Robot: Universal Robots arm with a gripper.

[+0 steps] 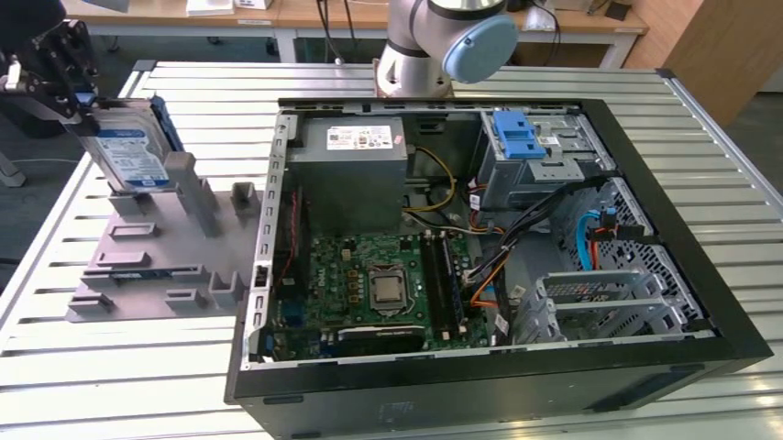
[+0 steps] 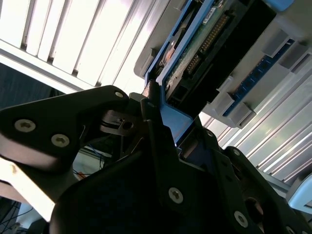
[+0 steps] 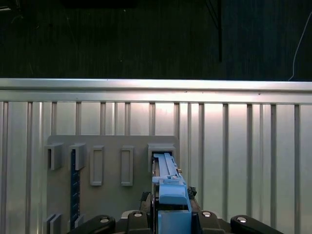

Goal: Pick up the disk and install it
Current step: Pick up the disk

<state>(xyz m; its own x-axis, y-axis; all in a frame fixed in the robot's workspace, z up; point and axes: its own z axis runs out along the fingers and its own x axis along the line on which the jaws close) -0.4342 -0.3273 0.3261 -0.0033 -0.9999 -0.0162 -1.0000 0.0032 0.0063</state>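
The disk stands on edge in a slot at the far end of a grey holder plate, at the exterior view's left. It is silver with a blue-and-white label and blue rails. My gripper comes down on its upper edge and is letting go of the disk. In the second wrist view the disk shows its circuit-board side, and the gripper is at the blue rail. In the first wrist view the disk rises out of the holder plate into the gripper.
An open computer case lies on the slatted metal table, at the exterior view's right of the holder. Inside it are a grey power supply box, a motherboard and a metal drive cage with a blue bracket. The arm's base stands behind the case.
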